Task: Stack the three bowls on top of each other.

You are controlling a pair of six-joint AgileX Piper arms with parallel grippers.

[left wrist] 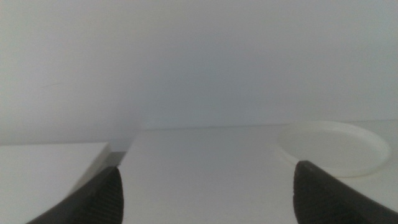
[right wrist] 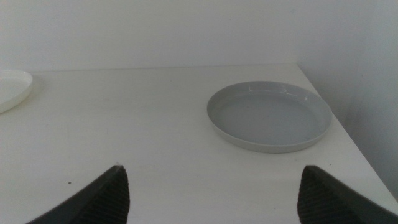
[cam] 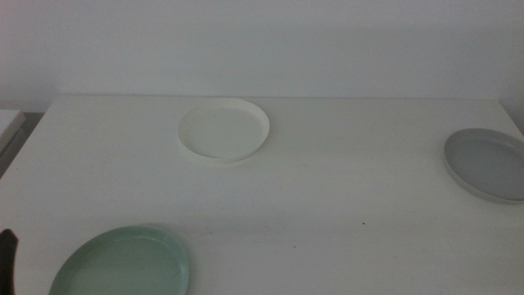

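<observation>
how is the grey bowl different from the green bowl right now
The grey bowl is light grey and sits at the table's right edge; the green bowl is pale mint and sits at the near left corner, partly cut off by the middle view. The open right pincer faces the grey bowl; the left pincer, also open, faces the white bowl instead. Both are shallow, round, empty and untouched.

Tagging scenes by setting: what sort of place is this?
Probably a lab test bench, not a kitchen: a bare white table against a blank white wall, with only three bowls, cream, green and grey, lying apart.
</observation>
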